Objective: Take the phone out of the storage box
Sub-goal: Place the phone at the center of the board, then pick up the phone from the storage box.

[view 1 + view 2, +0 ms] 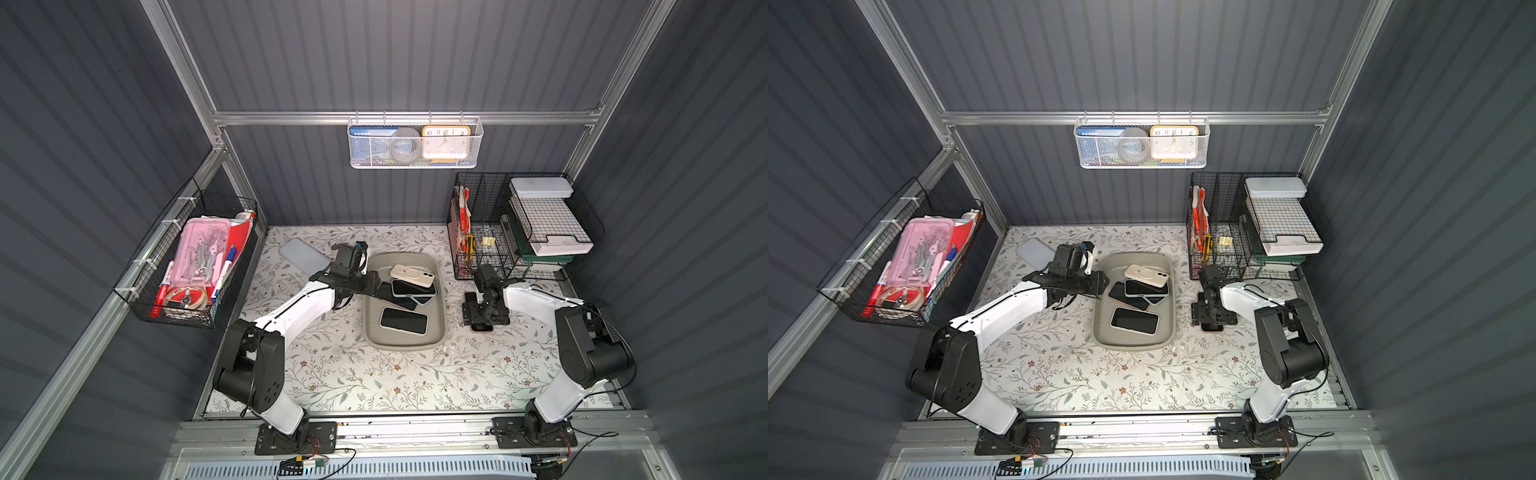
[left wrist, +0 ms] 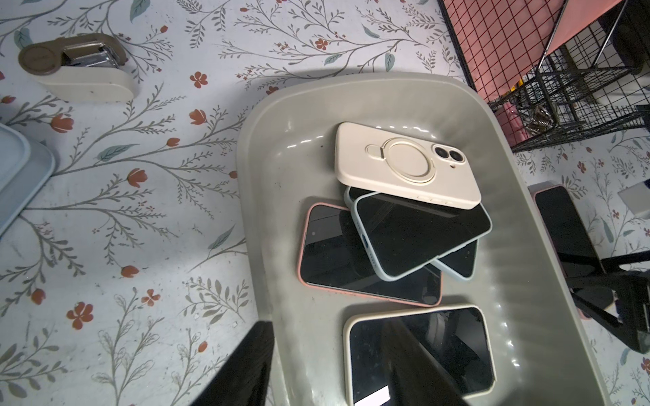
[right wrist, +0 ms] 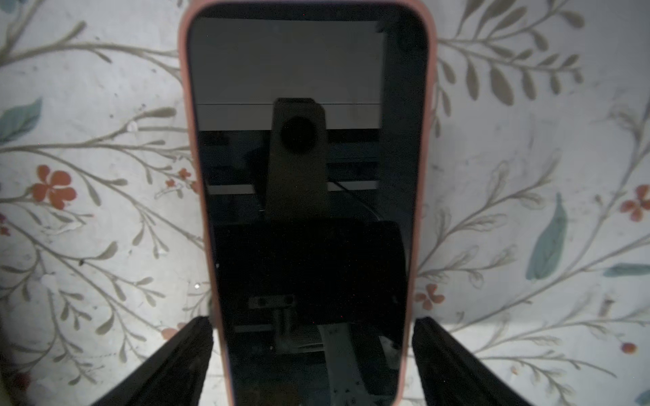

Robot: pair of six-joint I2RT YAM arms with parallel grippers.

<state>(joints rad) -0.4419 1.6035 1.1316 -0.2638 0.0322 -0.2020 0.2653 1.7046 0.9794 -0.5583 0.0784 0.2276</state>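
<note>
While one pink-cased phone (image 3: pixel 306 175) lies flat and screen up on the bench (image 1: pixel 374 382) just right of the storage box (image 1: pixel 405 344), several more sit inside the box. The right tool (image 3: pixel 313 337) straddles one end of that bench phone. Its jaws are apart, with a sliver of bench showing on each side, so it grips nothing. The left tool (image 1: pixel 372 284) hangs over the box's left wall, jaws partly spread and empty. One of its fingers is outside the wall and the other is above the white-edged phone (image 1: pixel 404 321).

That makes the left arm the nearer one to the phones in the box. The white-edged phone lies alone, screen up, at the box's near end, clear of the overlapping heap beyond it. Its long axis runs across the box, roughly crosswise to the way the left tool's fingers point. By my judgement, the jaws would have to close across its narrow width.
</note>
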